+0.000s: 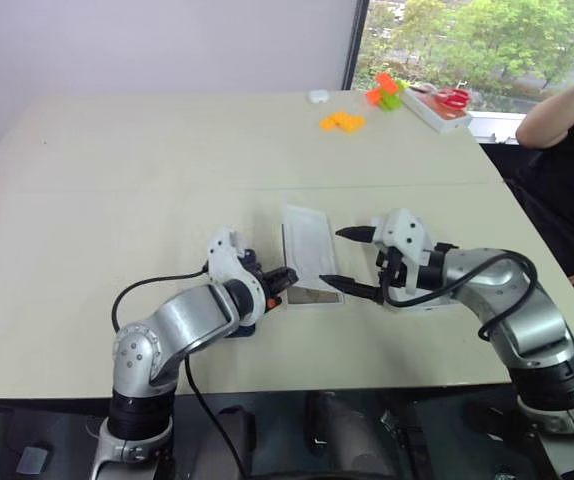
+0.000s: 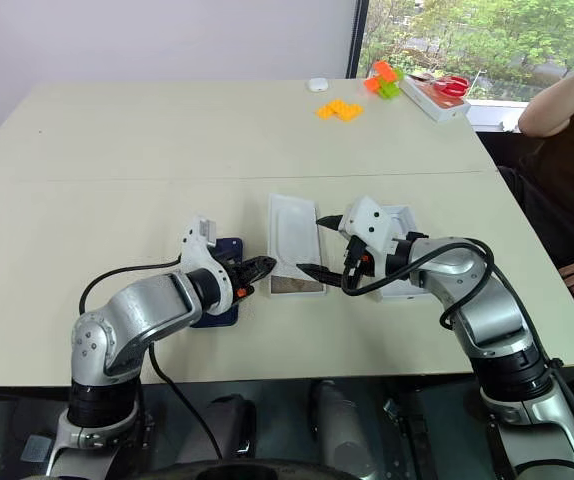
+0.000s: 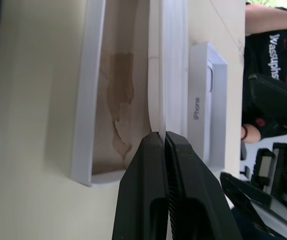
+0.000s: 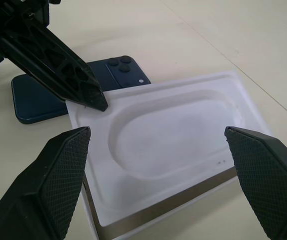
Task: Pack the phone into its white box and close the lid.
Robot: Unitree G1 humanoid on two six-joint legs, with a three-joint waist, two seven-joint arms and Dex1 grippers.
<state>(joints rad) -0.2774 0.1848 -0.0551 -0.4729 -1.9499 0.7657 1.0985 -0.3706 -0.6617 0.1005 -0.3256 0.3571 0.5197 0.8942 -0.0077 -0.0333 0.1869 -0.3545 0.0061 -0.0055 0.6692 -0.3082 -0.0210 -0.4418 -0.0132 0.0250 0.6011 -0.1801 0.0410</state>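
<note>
The left claw is clenched on the near left edge of a thin white insert with a raised oval panel; in the left wrist view its two black fingers pinch that thin sheet between them. The insert lies tilted over the white box, whose brownish-grey floor shows at the end nearest the robot. The right claw hangs released just right of the box, its fingers spread wide with nothing between them; one fingertip sits near the box's near right corner, the other beside the insert's right edge.

The phone lies flat on the surface just left of the box, under the left wrist, back side up. In the right wrist view its camera cluster is at the far corner on the side away from the box. Its long axis runs away from the robot, roughly parallel to the box's. The box's long axis also runs away from the robot.

The lid lies just right of the box, behind the right claw and largely hidden by it.

Left of the box, past the phone, the surface is bare, as it is beyond the box for some way. Far beyond the box lie orange blocks and a white tray. A person's arm shows beyond the surface's right edge, well right of the box.
</note>
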